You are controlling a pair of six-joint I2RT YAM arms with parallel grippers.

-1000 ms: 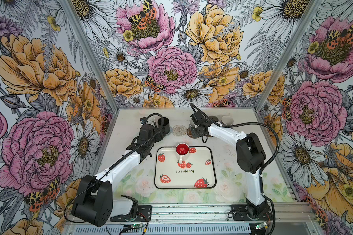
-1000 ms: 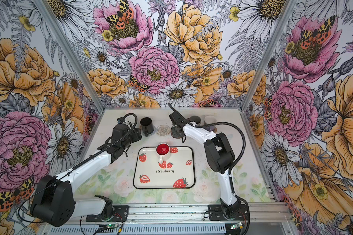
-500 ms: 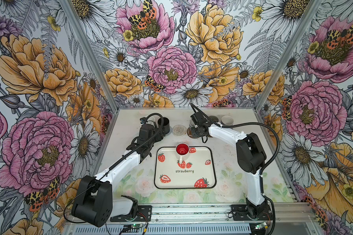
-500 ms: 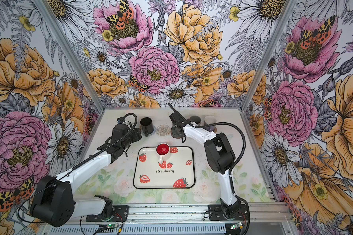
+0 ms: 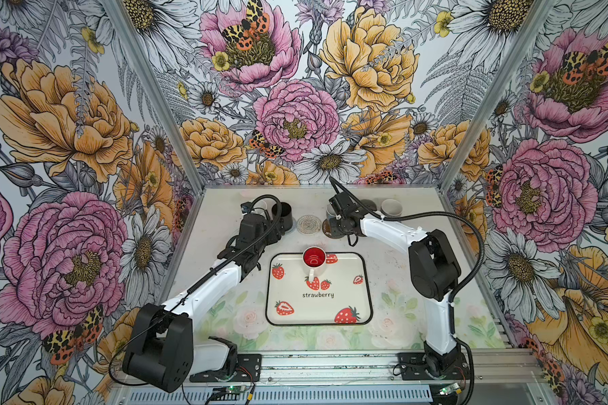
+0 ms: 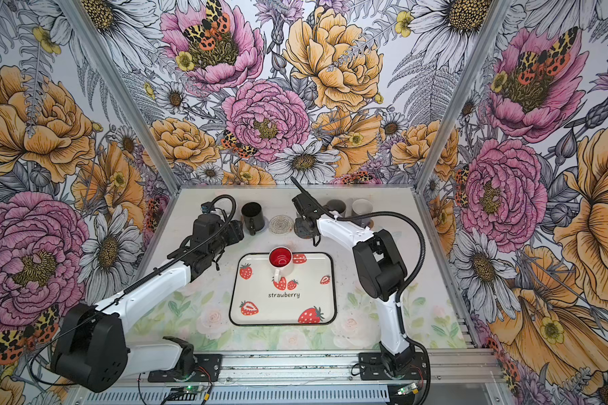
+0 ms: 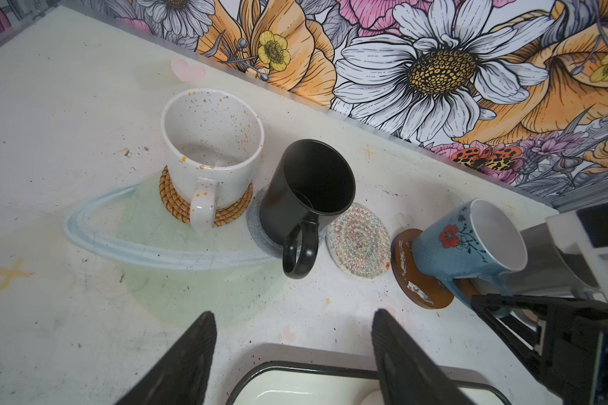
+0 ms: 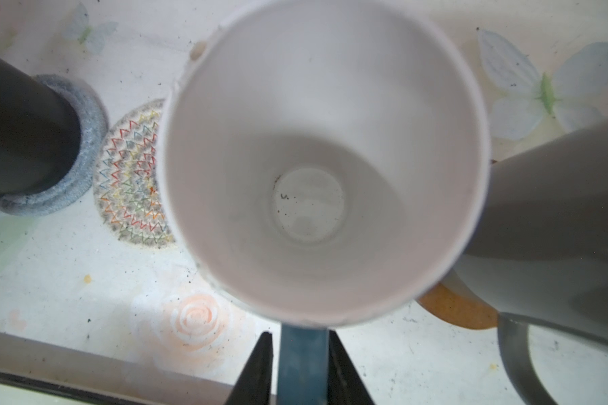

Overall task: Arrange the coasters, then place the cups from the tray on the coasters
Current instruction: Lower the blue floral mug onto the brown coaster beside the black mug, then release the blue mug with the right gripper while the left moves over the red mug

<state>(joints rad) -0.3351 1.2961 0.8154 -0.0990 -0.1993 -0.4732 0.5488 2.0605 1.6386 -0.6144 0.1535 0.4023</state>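
Along the back wall the mugs stand in a close row. The white mug (image 7: 213,140) and black mug (image 7: 306,189) sit just beside each other, leaving no way between. The one gap lies over the bare round mat (image 7: 358,240), between the black mug and the blue mug (image 7: 467,242); the black handle juts out beside it. The right gripper (image 8: 301,336) flanks the blue mug's handle and blocks that side, with a grey mug (image 8: 555,210) close by. The table strip (image 7: 330,305) before the row lies open beneath the wide-spread left gripper (image 7: 292,315). On the tray (image 5: 351,305) only the red-lined mug (image 5: 314,259) stands, at its far edge; the rest is free
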